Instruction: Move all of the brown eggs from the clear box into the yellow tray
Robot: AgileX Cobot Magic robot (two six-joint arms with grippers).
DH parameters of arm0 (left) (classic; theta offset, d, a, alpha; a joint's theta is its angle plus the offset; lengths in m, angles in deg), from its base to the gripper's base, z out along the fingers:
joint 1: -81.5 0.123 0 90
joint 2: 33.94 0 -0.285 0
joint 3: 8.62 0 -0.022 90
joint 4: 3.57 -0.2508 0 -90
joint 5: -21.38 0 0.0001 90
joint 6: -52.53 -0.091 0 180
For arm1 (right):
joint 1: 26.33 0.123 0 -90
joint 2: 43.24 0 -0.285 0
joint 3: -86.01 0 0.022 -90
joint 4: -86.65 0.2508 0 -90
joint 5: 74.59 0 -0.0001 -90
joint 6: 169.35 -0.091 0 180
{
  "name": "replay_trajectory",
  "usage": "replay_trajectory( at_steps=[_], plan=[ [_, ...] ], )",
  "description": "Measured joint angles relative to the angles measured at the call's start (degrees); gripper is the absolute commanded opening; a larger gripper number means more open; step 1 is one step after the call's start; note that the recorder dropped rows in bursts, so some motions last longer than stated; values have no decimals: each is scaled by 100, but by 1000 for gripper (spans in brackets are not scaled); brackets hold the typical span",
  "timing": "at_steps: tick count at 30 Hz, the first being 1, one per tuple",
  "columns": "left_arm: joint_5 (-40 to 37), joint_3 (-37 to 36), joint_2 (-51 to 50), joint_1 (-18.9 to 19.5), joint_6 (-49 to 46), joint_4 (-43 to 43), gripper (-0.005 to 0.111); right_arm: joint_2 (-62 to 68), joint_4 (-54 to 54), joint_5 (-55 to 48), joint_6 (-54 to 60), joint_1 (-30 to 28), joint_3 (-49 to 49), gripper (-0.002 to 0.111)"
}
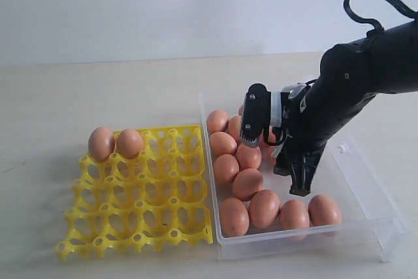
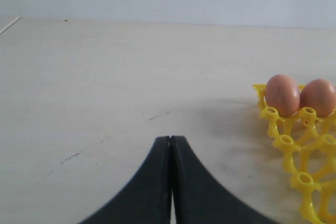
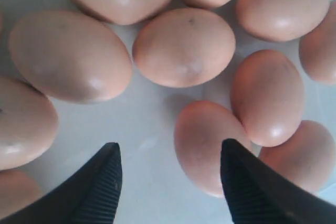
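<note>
Right wrist view: your right claw [image 3: 170,182] part open, empty; target egg [image 3: 207,145] between its fingers [image 3: 252,192], nearer one, long axis along them. Left claw [image 2: 170,140] pinched closed, empty.

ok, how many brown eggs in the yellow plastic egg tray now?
2: one orange-brown oval egg in the yellow lattice tray's far-left corner cup, the second egg in the adjacent cup. No cup is hidden.

Pale table [image 2: 105,77]; faint specks [image 2: 71,157], perhaps scuffs.
</note>
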Motion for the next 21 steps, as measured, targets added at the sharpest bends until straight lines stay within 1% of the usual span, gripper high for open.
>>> replay_trajectory(
  at_steps=[6, 8, 9, 10, 11, 12, 15, 20, 21],
  plan=[
    [0, 0, 0, 0, 0, 0, 0, 286, -148, 278, 0, 0, -122, 55],
    [0, 0, 0, 0, 0, 0, 0, 450, -245, 330, -29, 0, -258, 51],
    [0, 0, 0, 0, 0, 0, 0, 489, -264, 330, -62, 0, -311, 39],
    [0, 0, 0, 0, 0, 0, 0, 570, -303, 336, -147, 0, -408, 29],
    [0, 0, 0, 0, 0, 0, 0, 604, -317, 323, -172, 0, -451, 9],
    [0, 0, 0, 0, 0, 0, 0, 631, -317, 236, -196, 0, -463, -1],
    [0, 0, 0, 0, 0, 0, 0, 708, -317, -166, -445, -9, -451, 0],
    [0, 0, 0, 0, 0, 0, 0, 567, -309, -191, -926, -9, -451, 0],
    [0, 0, 0, 0, 0, 0, 0, 465, -309, -165, -1200, -9, -451, 0]
  ],
)
